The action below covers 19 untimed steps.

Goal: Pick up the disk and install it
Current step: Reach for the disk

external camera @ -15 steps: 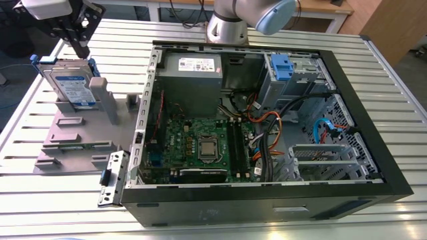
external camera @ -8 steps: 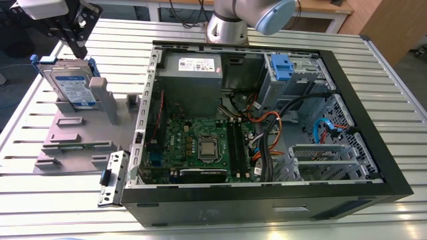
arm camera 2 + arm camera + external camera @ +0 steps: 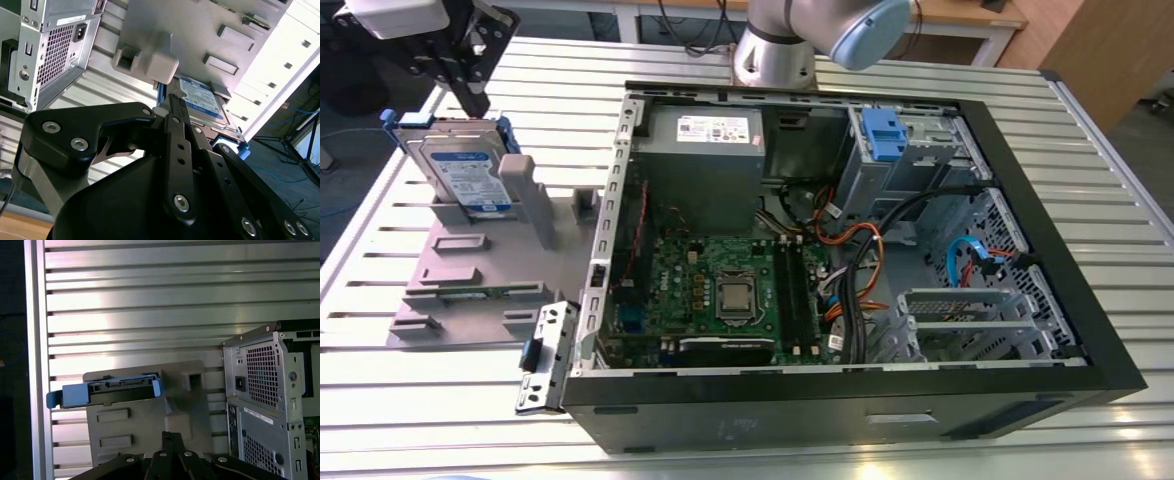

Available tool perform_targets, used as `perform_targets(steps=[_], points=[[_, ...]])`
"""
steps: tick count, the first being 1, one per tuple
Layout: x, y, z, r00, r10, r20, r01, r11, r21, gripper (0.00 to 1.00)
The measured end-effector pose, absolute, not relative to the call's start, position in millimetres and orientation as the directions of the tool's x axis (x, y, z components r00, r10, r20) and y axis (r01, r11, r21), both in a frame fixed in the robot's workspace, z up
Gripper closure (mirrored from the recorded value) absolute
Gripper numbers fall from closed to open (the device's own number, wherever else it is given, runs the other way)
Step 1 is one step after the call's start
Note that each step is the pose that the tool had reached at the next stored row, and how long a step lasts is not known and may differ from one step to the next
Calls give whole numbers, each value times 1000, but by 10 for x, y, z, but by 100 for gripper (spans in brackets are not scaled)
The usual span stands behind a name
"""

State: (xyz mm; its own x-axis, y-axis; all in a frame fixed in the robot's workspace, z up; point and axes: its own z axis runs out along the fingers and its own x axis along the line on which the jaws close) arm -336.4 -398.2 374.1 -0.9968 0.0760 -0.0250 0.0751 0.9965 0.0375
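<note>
Disk (image 3: 462, 170) leans upright in a grey holder (image 3: 454, 290), on the exterior view's left of the open computer case (image 3: 854, 412). The gripper (image 3: 474, 100) is just above it, fingers closed together (holding nothing). The holder's post (image 3: 534, 200) stands beside the disk.

I see the disk (image 3: 464, 165) standing on edge and tilted back in a grey stand (image 3: 467, 285), on the exterior view's left of the open computer case (image 3: 787, 415). It is silver, with a blue-and-white label and blue rails along its sides.
</note>
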Motion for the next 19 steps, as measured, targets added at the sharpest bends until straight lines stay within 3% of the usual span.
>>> perform_targets(steps=[19], points=[[-3422,-3982,3734,-997,76,-25,75,996,38,89]])
